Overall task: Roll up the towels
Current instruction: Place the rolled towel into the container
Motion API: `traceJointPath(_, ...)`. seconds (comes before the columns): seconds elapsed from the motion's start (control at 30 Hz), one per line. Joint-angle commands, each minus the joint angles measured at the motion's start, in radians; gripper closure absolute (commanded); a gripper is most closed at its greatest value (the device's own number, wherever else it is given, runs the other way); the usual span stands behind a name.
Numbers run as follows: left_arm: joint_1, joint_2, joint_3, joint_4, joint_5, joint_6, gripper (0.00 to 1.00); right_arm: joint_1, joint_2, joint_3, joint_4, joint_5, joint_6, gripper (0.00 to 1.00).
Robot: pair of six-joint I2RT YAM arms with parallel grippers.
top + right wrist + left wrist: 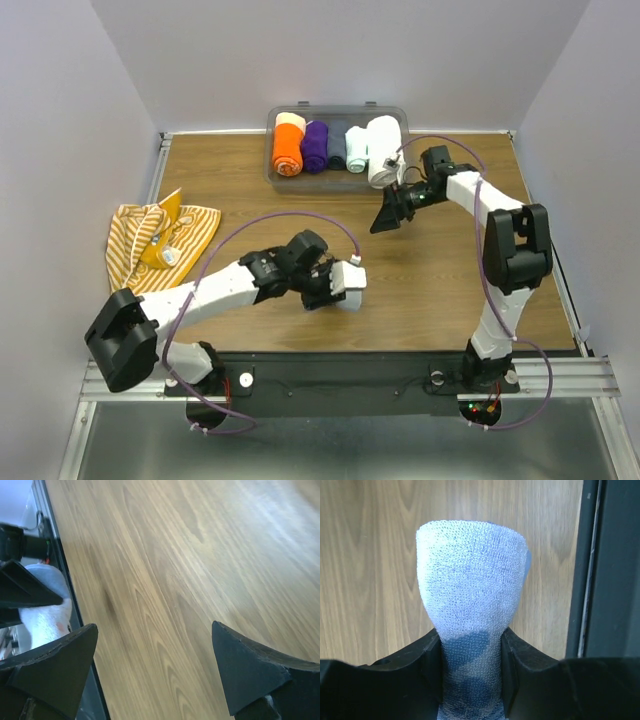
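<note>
1. The pale blue towel (352,283) is a rolled bundle at the near middle of the table (440,290), close to the front edge. In the left wrist view its rounded free end (470,575) flares out past the fingers over the wood, with the table's dark edge to the right. It is held up off the wood.
2. The left gripper (338,288) is clamped on this roll. Both black fingers (427,655) press into its sides and pinch it narrow.
3. The left arm folds out from its base to an elbow at the near-left corner. The forearm then runs to the right along the front of the table, and the wrist points right.
4. The striped towel (160,240) lies crumpled and unrolled at the table's left edge, well apart from both grippers.
5. The right gripper (386,217) hangs over the middle of the table, near the front of the bin (340,109). Its fingers (60,665) are spread wide, with only bare wood between them.
6. The right arm rises from its base to a folded elbow at the right side. The forearm reaches back and left, and the wrist turns down toward the centre.
7. The bin at the back edge holds rolls side by side: an orange roll (288,150), a purple roll (315,147), a dark one, a pale one and a thick white roll (383,150).
</note>
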Motion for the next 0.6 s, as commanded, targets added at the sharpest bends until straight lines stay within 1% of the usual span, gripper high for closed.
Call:
traceJointPath(0.0, 0.114, 0.028, 0.177, -0.074, 0.089, -0.122, 1.00, -0.067, -0.100, 0.045, -0.026, -0.019, 0.046, 0.00)
traceJointPath(0.03, 0.148, 0.073, 0.274, -0.100, 0.132, -0.165, 1.00, -0.100, -0.130, 0.045, -0.026, -0.037, 0.062, 0.00)
traceJointPath(0.07, 0.192, 0.104, 0.330, -0.101, 0.155, -0.191, 1.00, -0.114, -0.144, 0.043, -0.026, -0.043, 0.062, 0.00)
traceJointPath(0.1, 0.264, 0.136, 0.390, -0.122, 0.182, -0.215, 1.00, -0.126, -0.158, 0.040, -0.025, -0.048, 0.077, 0.00)
traceJointPath(0.13, 0.300, 0.211, 0.451, -0.128, 0.181, -0.248, 1.00, -0.145, -0.170, 0.037, -0.026, -0.057, 0.083, 0.00)
traceJointPath(0.17, 0.327, 0.253, 0.584, -0.136, 0.177, -0.269, 1.00, -0.153, -0.196, 0.026, -0.025, -0.060, 0.086, 0.00)
traceJointPath(0.2, 0.352, 0.296, 0.656, -0.157, 0.175, -0.303, 1.00, -0.157, -0.209, 0.017, -0.025, -0.062, 0.093, 0.00)
traceJointPath(0.23, 0.411, 0.380, 0.726, -0.157, 0.171, -0.329, 1.00, -0.166, -0.218, 0.002, -0.025, -0.062, 0.091, 0.00)
traceJointPath(0.27, 0.436, 0.423, 0.793, -0.148, 0.157, -0.361, 1.00, -0.169, -0.227, -0.006, -0.023, -0.060, 0.093, 0.00)
traceJointPath(0.3, 0.458, 0.468, 0.933, -0.133, 0.119, -0.437, 1.00, -0.171, -0.239, -0.014, -0.023, -0.060, 0.096, 0.00)
traceJointPath(0.33, 0.476, 0.565, 1.014, -0.133, 0.030, -0.472, 1.00, -0.177, -0.244, -0.020, -0.023, -0.059, 0.099, 0.00)
traceJointPath(0.37, 0.508, 0.619, 1.092, -0.131, -0.018, -0.508, 1.00, -0.177, -0.246, -0.029, -0.023, -0.059, 0.099, 0.00)
traceJointPath(0.4, 0.521, 0.667, 1.246, -0.131, -0.070, -0.541, 1.00, -0.180, -0.249, -0.038, -0.023, -0.057, 0.099, 0.00)
traceJointPath(0.43, 0.532, 0.760, 1.315, -0.128, -0.157, -0.576, 1.00, -0.179, -0.255, -0.044, -0.023, -0.057, 0.097, 0.00)
traceJointPath(0.47, 0.558, 0.799, 1.409, -0.093, -0.184, -0.607, 1.00, -0.179, -0.253, -0.053, -0.023, -0.062, 0.102, 0.00)
traceJointPath(0.53, 0.581, 0.885, 1.458, -0.030, -0.257, -0.657, 1.00, -0.179, -0.252, -0.061, -0.020, -0.069, 0.102, 0.00)
traceJointPath(0.57, 0.591, 0.911, 1.478, 0.037, -0.288, -0.654, 1.00, -0.179, -0.250, -0.066, -0.019, -0.074, 0.105, 0.00)
